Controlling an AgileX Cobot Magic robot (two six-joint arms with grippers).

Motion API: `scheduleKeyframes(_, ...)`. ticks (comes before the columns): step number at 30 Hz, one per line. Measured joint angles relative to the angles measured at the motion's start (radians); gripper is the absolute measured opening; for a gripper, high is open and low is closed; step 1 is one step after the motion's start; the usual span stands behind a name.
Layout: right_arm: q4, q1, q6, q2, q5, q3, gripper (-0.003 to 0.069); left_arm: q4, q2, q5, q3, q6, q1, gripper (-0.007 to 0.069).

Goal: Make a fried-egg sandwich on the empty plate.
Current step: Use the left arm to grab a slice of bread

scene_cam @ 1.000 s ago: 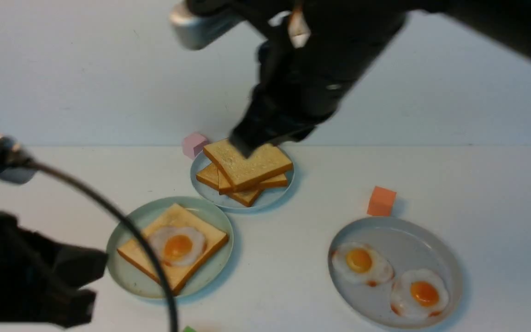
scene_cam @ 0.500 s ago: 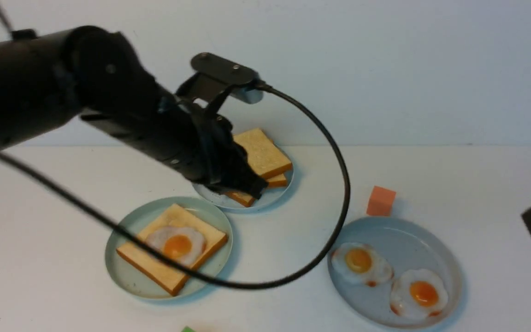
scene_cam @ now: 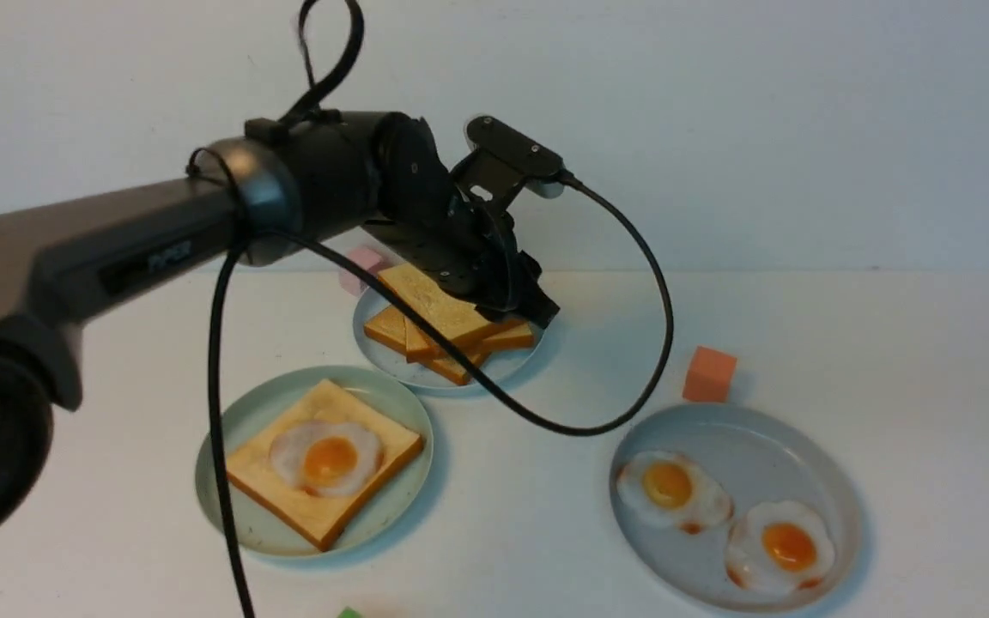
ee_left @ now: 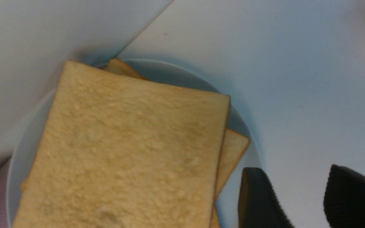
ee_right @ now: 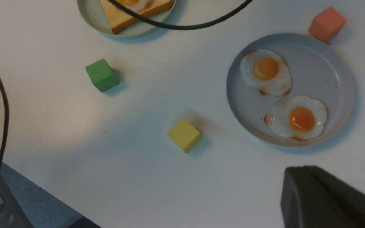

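mint-green plate (scene_cam: 245, 519), toast (scene_cam: 306, 511) with fried egg (scene_cam: 327, 459), left arm lettering (scene_cam: 171, 256) blurred

The plate (scene_cam: 391, 506) is pale mint-green, the toast (scene_cam: 288, 506) golden-brown with darker crust, the egg (scene_cam: 327, 457) white (its yolk orange), plus an orange cube (scene_cam: 710, 374), a green cube (ee_right: 101, 75) and a yellow cube (ee_right: 184, 135).

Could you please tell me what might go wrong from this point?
The open left fingers sit at the edge of a skewed toast pile; closing there might pinch two slices or push the pile.
The cable hangs low between the plates; carrying a slice over might drag it across the fried egg on the mint-green plate.
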Motion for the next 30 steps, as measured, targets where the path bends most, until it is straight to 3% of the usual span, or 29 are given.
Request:
scheduleKeyframes(5, 0.004, 0.0, 0.008, 0.0, 0.001, 0.0, 0.0006, 0.05, 0.053, -0.027, -0.007, 0.0, 0.002, 0.0444)
scheduleKeyframes(15, 0.008, 0.0, 0.01, 0.0, 0.0, 0.0, 0.0013, 0.116, 0.119, -0.118, -0.01, 0.0, 0.01, 0.044)
scheduleKeyframes(20, 0.02, 0.0, 0.011, 0.0, 0.0, 0.0, 0.0018, 0.124, 0.123, -0.129, -0.011, 0.0, 0.01, 0.0357)
scheduleKeyframes(30, 0.04, 0.0, 0.011, 0.0, 0.0, 0.0, 0.0027, 0.167, 0.132, -0.142, -0.013, 0.0, 0.011, 0.0083)
